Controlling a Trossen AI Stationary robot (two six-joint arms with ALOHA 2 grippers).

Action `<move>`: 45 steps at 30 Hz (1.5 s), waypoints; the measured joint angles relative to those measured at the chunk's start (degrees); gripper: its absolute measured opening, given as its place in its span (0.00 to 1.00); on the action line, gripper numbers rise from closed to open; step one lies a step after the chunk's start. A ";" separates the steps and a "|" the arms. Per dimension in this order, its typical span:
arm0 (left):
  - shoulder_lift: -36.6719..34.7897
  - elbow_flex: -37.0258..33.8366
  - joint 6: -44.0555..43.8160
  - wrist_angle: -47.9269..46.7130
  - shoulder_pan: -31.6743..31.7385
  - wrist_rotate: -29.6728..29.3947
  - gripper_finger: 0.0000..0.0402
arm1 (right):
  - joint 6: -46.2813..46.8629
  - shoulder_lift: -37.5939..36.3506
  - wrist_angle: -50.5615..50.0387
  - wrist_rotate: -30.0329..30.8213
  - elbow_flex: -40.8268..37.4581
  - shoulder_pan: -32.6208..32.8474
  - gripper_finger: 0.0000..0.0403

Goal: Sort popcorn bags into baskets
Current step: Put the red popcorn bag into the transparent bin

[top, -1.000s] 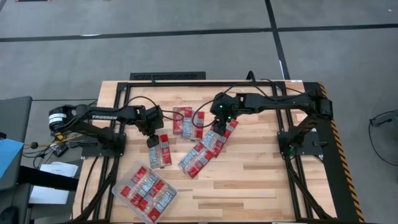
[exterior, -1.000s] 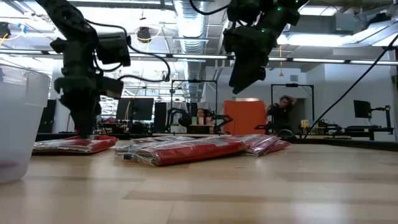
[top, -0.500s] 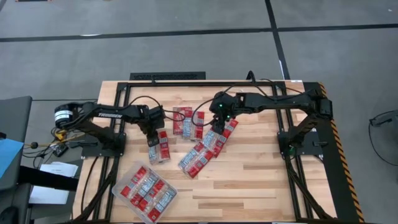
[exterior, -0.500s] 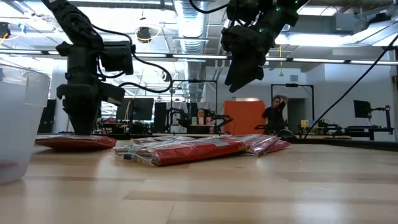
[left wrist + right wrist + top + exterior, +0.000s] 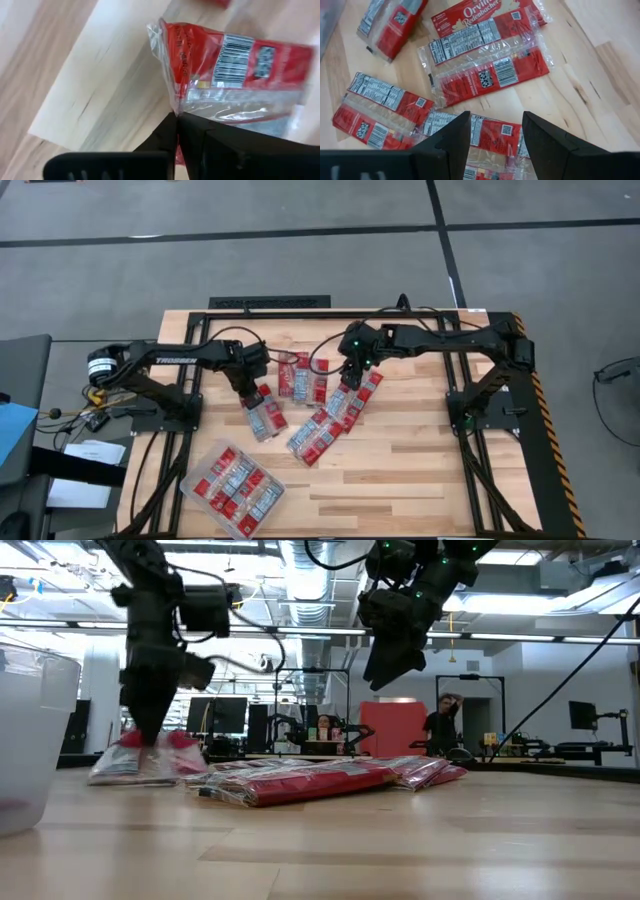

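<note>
The left gripper pinches one popcorn bag by its edge – lifted, blurred in the low view. The right gripper, jaws spread, hovers over the loose bags. The tray – partly filled – sits near the table's front edge.

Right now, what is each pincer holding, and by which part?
Left pincer pinches a popcorn bag by its edge; right pincer holds nothing.

Both arms were matte black, built of boxy jointed links with looping black cables. The left arm carried white "TROSSEN" lettering and a silver-ringed base joint. The right arm showed a small green light near its wrist.
</note>
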 joint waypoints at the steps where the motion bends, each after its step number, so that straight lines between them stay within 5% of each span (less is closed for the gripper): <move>1: -0.38 1.16 0.00 -0.82 0.00 0.47 0.00 | -0.38 0.00 0.00 -0.02 0.00 -0.21 0.49; 11: -6.14 13.19 2.51 -11.03 -2.06 2.08 0.00 | -3.34 -0.07 -0.60 -0.15 0.00 -0.66 0.46; 25: -6.62 24.64 -1.71 -21.78 -15.11 0.97 0.00 | -5.39 -0.09 -0.33 -0.20 0.00 -1.75 0.46; 33: -6.62 28.72 -6.24 -21.81 -18.94 -3.89 0.00 | -6.45 -0.09 7.14 -10.12 0.00 -0.81 0.47; 38: -6.67 30.98 -8.18 -21.81 -20.95 -3.88 0.00 | -6.46 -0.09 9.36 -10.46 0.02 0.49 0.50; 45: -6.69 29.81 -7.83 -21.75 -21.68 -12.29 0.04 | -7.57 1.80 14.70 -10.63 0.21 1.60 0.57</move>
